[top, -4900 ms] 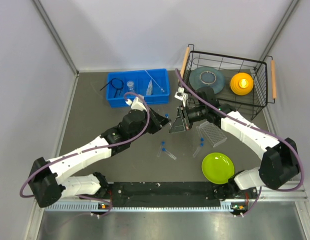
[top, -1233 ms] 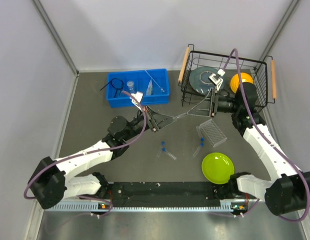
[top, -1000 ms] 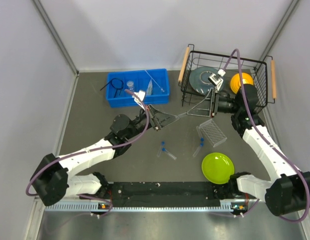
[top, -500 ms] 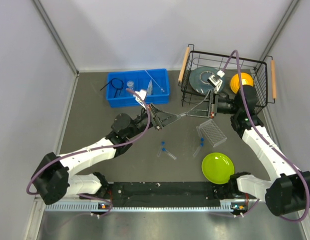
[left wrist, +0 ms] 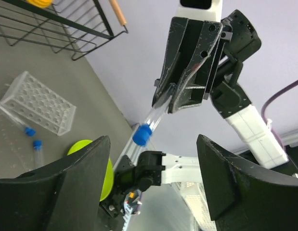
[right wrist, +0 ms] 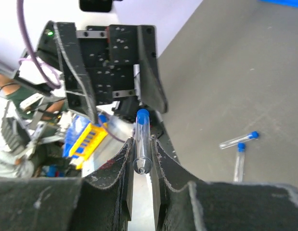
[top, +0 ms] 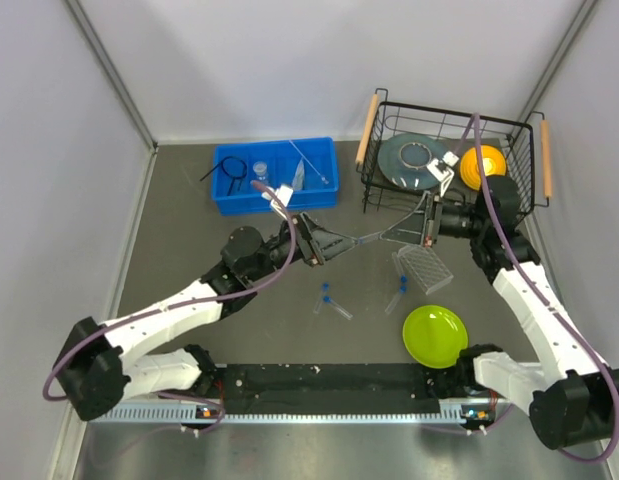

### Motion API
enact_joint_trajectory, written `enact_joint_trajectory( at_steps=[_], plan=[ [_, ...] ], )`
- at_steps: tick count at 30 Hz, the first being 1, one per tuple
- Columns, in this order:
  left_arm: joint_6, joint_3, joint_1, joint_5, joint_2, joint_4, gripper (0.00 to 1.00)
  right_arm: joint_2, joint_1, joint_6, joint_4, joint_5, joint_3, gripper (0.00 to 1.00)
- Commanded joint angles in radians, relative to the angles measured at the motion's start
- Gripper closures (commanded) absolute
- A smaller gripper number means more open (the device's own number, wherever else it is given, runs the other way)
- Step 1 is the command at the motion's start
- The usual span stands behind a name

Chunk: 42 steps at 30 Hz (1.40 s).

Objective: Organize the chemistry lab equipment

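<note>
Showing an apparent mid-air handover: the right gripper (right wrist: pixel 142 148) is clamped near the rounded end of a thin clear tube with a blue cap (left wrist: pixel 148 122), held above the table's middle. The left gripper (left wrist: pixel 149 185) stands spread wide, gripping nothing. The transfer probably serves the arm nearer the clear perforated tube rack (top: pixel 426 267), which appears unfilled, with other capped tubes (top: pixel 331 300) loose beside it. The blue plastic bin (top: pixel 274 205) holds a black ring on a rod (top: pixel 232 168), a small clear jar (top: pixel 260 168) and a clear plastic packet (top: pixel 301 175). The black wire basket (top: pixel 444 110) holds a grey dish (top: pixel 409 160) and an orange bowl (top: pixel 481 165).
</note>
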Motion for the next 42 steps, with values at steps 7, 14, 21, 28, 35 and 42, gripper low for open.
enact_joint_trajectory(
  at_steps=[7,14,21,28,35,42],
  plan=[
    [0.419,0.113,0.029,-0.272,-0.285,-0.68,0.11,-0.084,-0.062,-0.644,-0.454,0.383,0.091,0.87],
    [0.481,0.058,0.049,-0.363,-0.374,-0.875,0.11,-0.081,-0.062,-0.803,-0.508,0.586,0.056,0.86],
    [0.371,-0.086,0.052,-0.093,-0.346,-0.545,0.09,-0.07,-0.061,-0.743,-0.496,0.228,0.044,0.86],
    [-0.12,-0.109,0.052,0.11,-0.024,0.052,0.08,-0.042,-0.036,-0.64,-0.422,0.021,0.045,0.86],
    [-0.292,-0.066,0.029,0.033,0.122,0.283,0.11,-0.041,-0.016,-0.564,-0.339,-0.048,0.031,0.86],
    [-0.276,-0.045,0.02,0.093,0.21,0.399,0.24,-0.045,0.005,-0.441,-0.215,-0.098,-0.022,0.85]
  ],
)
